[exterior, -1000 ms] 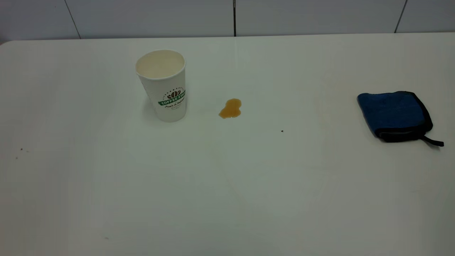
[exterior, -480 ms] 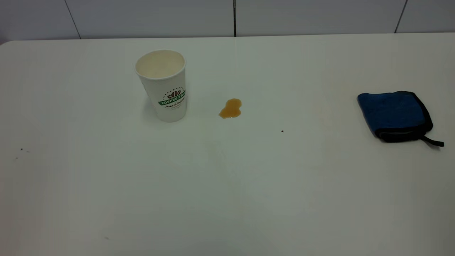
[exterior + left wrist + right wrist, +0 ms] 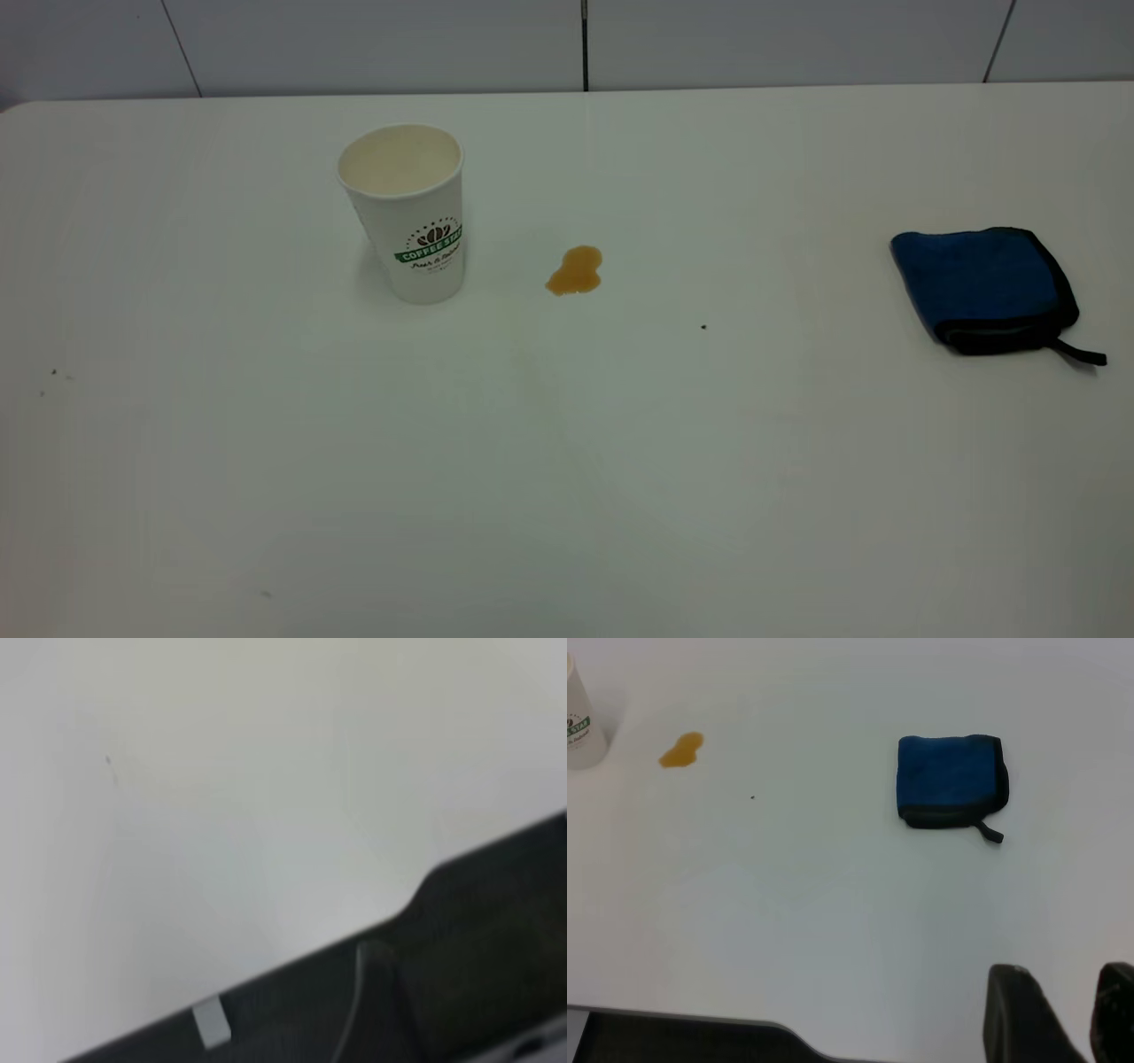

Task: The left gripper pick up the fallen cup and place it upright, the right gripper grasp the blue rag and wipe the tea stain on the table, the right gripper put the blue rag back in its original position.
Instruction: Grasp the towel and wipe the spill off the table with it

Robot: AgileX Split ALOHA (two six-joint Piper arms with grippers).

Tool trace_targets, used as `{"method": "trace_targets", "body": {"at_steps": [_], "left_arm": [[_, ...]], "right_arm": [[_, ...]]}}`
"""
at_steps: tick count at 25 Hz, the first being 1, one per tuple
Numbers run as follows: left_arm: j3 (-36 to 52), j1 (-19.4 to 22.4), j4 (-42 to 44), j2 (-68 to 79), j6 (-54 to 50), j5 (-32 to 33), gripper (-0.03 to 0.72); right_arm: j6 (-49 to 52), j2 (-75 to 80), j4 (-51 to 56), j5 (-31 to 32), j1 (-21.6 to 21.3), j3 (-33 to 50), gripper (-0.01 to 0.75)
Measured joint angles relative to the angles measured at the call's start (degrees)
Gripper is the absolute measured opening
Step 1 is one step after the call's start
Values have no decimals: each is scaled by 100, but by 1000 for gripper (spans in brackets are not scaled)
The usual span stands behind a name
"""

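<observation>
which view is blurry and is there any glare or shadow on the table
Left wrist view: soft and out of focus, only bare table and dark rig edge. Exterior view: sharp, dim toward the near edge, faint shadow left of the cup. Right wrist view: evenly bright, blue rag crisp, no glare.

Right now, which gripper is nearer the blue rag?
Right. The right gripper has the blue rag in its wrist view; the left wrist view shows only bare table.

desk (image 3: 567,496): wide, plain white, smooth, evenly lit, a few tiny dark specks (image 3: 703,327) scattered on it | wall (image 3: 372,44): pale grey-white panels behind the desk's far edge, split by thin dark seams (image 3: 585,44), one vertical, others slanted
</observation>
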Motion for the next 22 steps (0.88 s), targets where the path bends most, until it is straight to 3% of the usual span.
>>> {"method": "trace_targets", "body": {"at_steps": [2,11,14,22], "left_arm": [[0,255,0,-302,0,17,568],[0,2150,0,-622,0,43,567],[0,2335,0,-783,0,57,567],[0,2335,-5,-800,0,57,566]], "right_arm": [[0,0,0,0,0,0,240],[0,0,0,0,0,0,240],[0,0,0,0,0,0,240],[0,0,5,0,0,0,240]]}}
